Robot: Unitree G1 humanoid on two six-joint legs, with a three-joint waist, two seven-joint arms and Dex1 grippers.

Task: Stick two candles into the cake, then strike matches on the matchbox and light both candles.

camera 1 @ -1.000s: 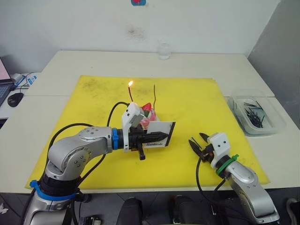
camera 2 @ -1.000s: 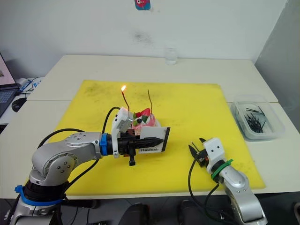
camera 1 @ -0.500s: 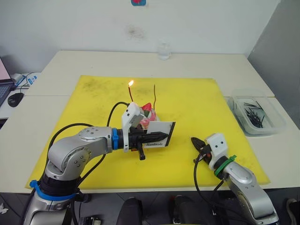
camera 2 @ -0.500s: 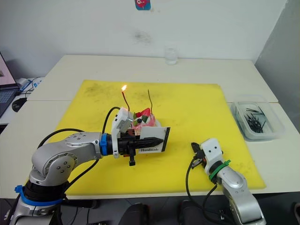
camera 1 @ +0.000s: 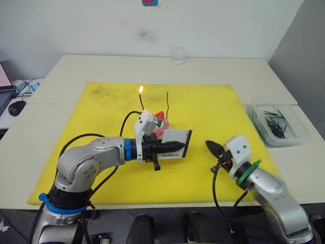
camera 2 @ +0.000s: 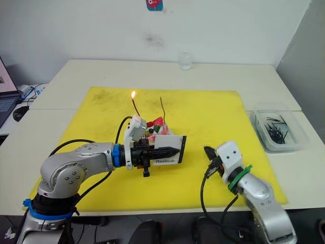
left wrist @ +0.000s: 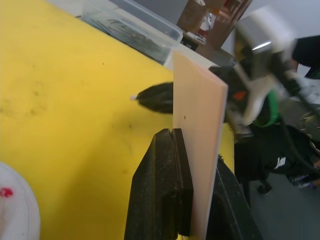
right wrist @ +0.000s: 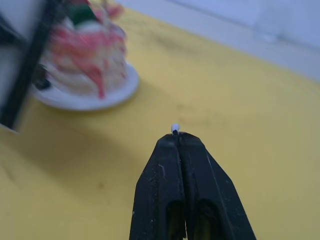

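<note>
While the left gripper [camera 1: 175, 146] clamps the matchbox [camera 1: 175, 143] on edge just in front of the cake [camera 1: 158, 128], the right gripper [camera 1: 210, 147] has its fingers pinched together on a match [right wrist: 175, 128], whose pale tip pokes out beyond them. It hangs over the yellow mat [camera 1: 213, 109], near the matchbox but apart from it. Two candles stand in the cake: the red one [camera 1: 141, 101] burns, the other [camera 1: 167, 103] is unlit. More matches lie in a clear tray [camera 1: 277, 123] on the bench [camera 1: 101, 66].
</note>
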